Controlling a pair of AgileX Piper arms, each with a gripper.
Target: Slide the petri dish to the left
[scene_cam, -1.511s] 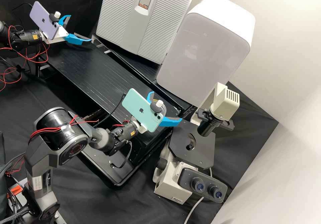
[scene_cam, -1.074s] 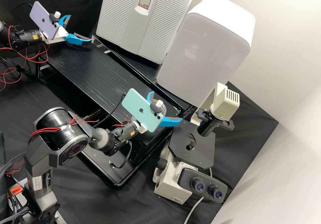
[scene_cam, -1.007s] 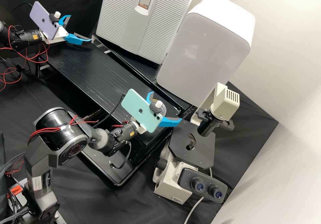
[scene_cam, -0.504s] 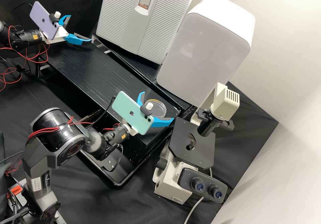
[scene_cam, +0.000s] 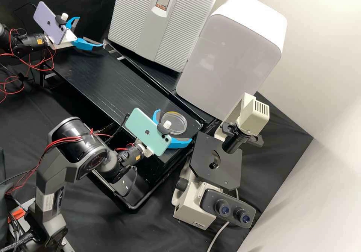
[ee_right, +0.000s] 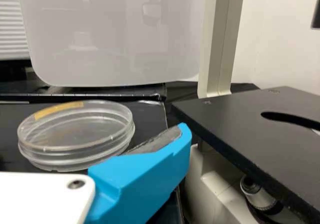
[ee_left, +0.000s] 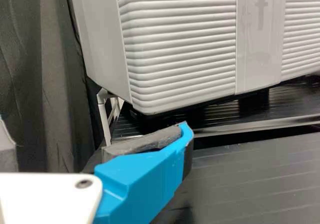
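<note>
A clear, lidded petri dish [scene_cam: 174,121] [ee_right: 75,131] with a yellow label lies at the right end of the raised black platform [scene_cam: 109,82]. My right gripper [scene_cam: 176,127] stands open around the dish's near side. One blue finger [scene_cam: 180,142] [ee_right: 145,169] runs along the platform's edge beside the dish, and the other curves up at its left side. Whether a finger touches the dish I cannot tell. My left gripper [scene_cam: 83,34] hangs open over the platform's far left end, with one blue finger [ee_left: 145,179] just above the slats and nothing held.
A microscope [scene_cam: 210,203] with a black stage [scene_cam: 222,165] [ee_right: 250,119] stands right next to the platform's right end. A white box [scene_cam: 233,52] and a ribbed grey appliance [scene_cam: 161,18] [ee_left: 190,43] line the back. Black cloth covers the bench.
My right arm has drawn back to the left and lowered, uncovering the dish that its wrist hid before. The dish itself has not visibly shifted. The left arm has kept still.
</note>
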